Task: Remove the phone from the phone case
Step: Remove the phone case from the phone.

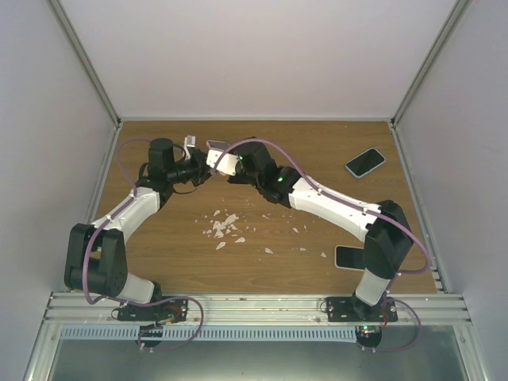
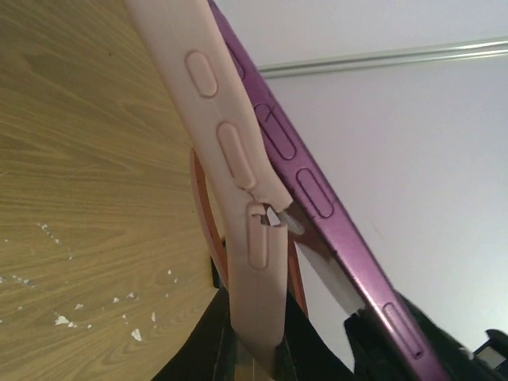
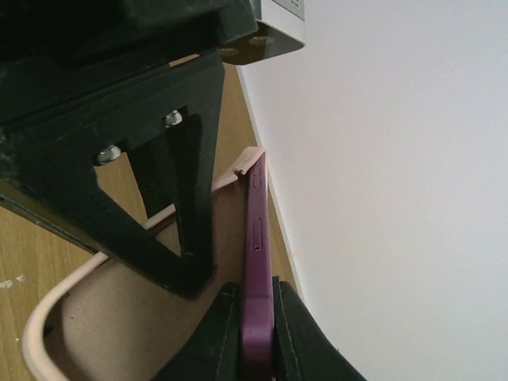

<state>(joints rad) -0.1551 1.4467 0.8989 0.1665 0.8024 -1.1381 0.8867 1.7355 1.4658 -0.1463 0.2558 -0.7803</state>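
Nearest the arm bases, a dark-screened phone (image 1: pixel 349 256) lies flat on the wooden table (image 1: pixel 167 262), just beside the right arm's upright link. A little farther in, white fragments (image 1: pixel 225 227) are scattered over the middle of the board. Beyond them the two arms lean toward each other and meet above the table's far half, where they hold the task's things between them, off the surface. The left gripper (image 1: pixel 196 168) is clamped tight on the pink phone case (image 2: pixel 238 159), whose side wall is torn across at one of its raised button covers. The right gripper (image 3: pixel 256 349) is pinched narrow on the edge of the purple phone (image 3: pixel 255 262). The phone stands partly out of the case: along the torn side its edge has parted from the pink wall, though whether its other end sits in the case cannot be told. Farther right, well apart, another dark-screened handset (image 1: pixel 365 163) rests near the table's far right corner.
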